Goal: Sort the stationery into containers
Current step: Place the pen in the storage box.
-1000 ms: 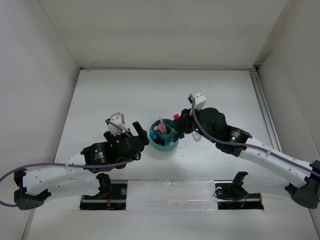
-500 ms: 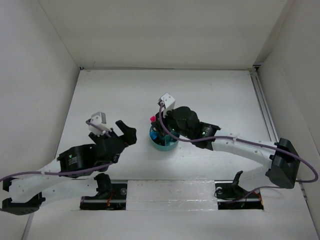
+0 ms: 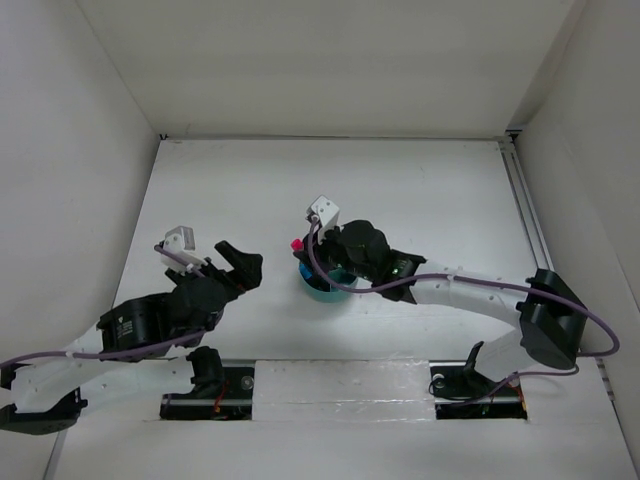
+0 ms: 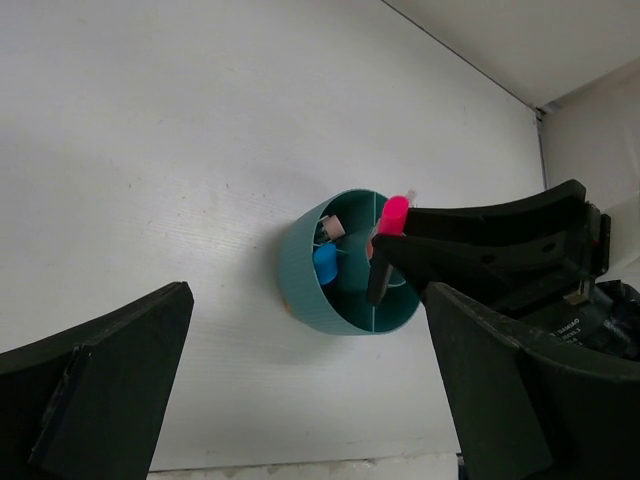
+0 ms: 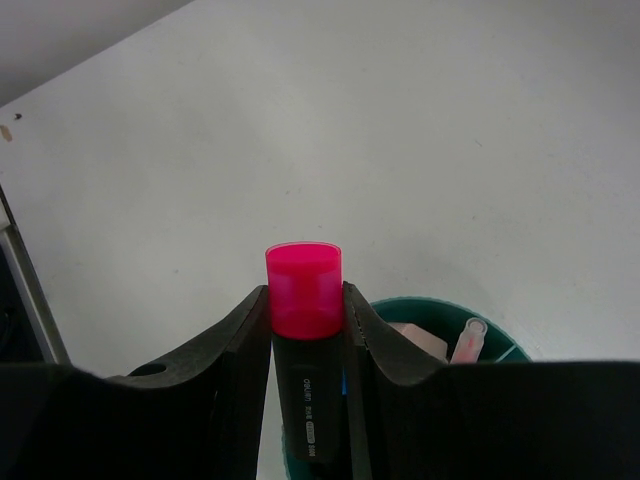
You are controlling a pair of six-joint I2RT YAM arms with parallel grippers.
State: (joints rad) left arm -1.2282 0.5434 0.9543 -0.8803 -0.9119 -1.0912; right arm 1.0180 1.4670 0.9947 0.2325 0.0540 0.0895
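Teal organizer sits near the middle of the tabletop, half hidden under my right arm in the top view. My right end effector is clamped on the black marker, which stands upright, pink cap up, at about 11 o'clock on the organizer's rim. From the left wrist, I see the marker's lower end drop inside the rim; I cannot tell whether it touches bottom. A blue cap and a pinkish pencil stand in the compartments. My left end effector is at the organizer's 9 o'clock, well apart from it, fingers spread wide and holding nothing.
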